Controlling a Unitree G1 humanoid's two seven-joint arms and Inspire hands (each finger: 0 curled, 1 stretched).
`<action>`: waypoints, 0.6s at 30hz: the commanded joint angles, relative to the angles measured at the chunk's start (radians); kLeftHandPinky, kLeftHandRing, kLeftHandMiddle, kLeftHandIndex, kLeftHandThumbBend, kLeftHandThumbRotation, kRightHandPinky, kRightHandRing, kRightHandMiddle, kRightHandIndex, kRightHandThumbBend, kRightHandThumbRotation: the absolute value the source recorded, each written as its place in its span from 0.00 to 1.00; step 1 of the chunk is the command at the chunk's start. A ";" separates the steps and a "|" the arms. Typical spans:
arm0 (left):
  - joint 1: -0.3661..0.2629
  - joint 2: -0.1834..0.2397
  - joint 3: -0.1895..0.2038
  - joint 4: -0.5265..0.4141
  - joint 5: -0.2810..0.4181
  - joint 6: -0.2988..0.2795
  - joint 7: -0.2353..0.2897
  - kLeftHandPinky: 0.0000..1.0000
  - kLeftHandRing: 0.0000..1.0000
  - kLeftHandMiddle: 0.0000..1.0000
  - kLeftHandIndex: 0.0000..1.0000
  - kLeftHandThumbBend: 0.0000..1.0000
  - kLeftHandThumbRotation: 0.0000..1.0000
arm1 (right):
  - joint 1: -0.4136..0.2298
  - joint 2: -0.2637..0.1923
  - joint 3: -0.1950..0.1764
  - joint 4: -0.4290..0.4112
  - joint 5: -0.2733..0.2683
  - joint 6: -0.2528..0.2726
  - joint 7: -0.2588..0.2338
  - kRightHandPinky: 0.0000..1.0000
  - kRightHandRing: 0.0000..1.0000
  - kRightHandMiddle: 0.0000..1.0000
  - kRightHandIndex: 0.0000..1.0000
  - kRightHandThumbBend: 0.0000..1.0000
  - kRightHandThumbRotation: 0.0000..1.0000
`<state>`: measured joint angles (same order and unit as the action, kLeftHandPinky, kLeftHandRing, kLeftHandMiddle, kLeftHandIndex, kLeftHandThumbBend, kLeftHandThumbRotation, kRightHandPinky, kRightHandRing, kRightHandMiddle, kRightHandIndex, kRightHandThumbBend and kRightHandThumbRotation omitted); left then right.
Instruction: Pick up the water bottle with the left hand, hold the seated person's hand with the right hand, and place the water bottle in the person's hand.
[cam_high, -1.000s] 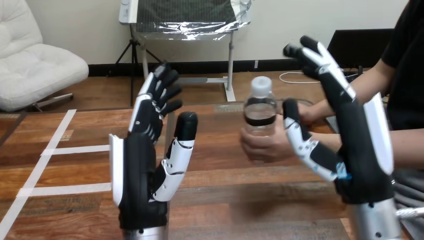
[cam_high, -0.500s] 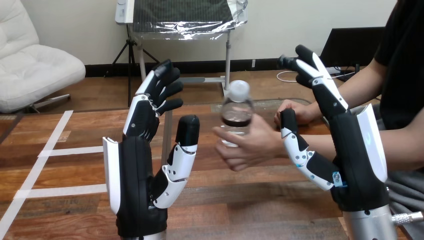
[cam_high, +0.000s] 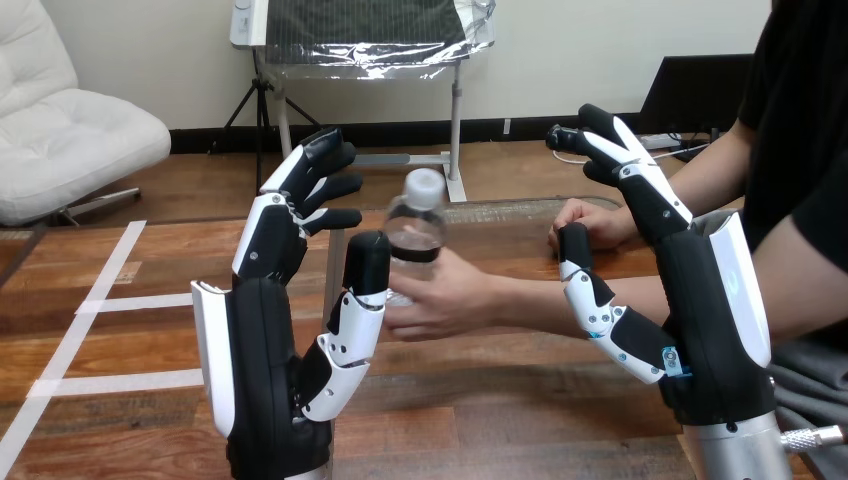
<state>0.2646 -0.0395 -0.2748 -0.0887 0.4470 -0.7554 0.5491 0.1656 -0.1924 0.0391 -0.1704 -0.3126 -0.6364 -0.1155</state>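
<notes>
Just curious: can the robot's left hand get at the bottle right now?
Probably yes: the left hand is open, and the person's hand holds the bottle up close beside its thumb, with nothing between them.

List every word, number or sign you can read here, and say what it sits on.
No text can be read.
Water bottle, held in the person's hand: its dark band shows no legible print.
Left hand and right hand: no legible marks on either.
</notes>
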 joint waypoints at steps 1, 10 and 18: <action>0.165 -0.038 -0.033 -0.045 0.033 -0.010 0.013 0.61 0.72 0.77 0.79 0.38 0.68 | -0.047 0.022 -0.001 0.004 0.015 -0.027 -0.010 0.84 0.90 0.93 0.81 0.06 0.00; 0.155 -0.038 -0.035 -0.041 0.025 -0.006 0.016 0.60 0.70 0.76 0.78 0.41 0.68 | -0.044 0.018 -0.002 0.008 0.032 -0.019 0.000 0.86 0.92 0.94 0.82 0.08 0.00; 0.153 -0.043 -0.038 -0.042 0.028 -0.002 0.019 0.60 0.70 0.76 0.77 0.42 0.67 | -0.041 0.016 -0.007 0.008 0.033 -0.015 0.001 0.86 0.93 0.94 0.82 0.09 0.00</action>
<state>0.2659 -0.0378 -0.2770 -0.0887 0.4664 -0.7552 0.5607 0.1656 -0.1921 0.0389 -0.1699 -0.3084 -0.6390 -0.1144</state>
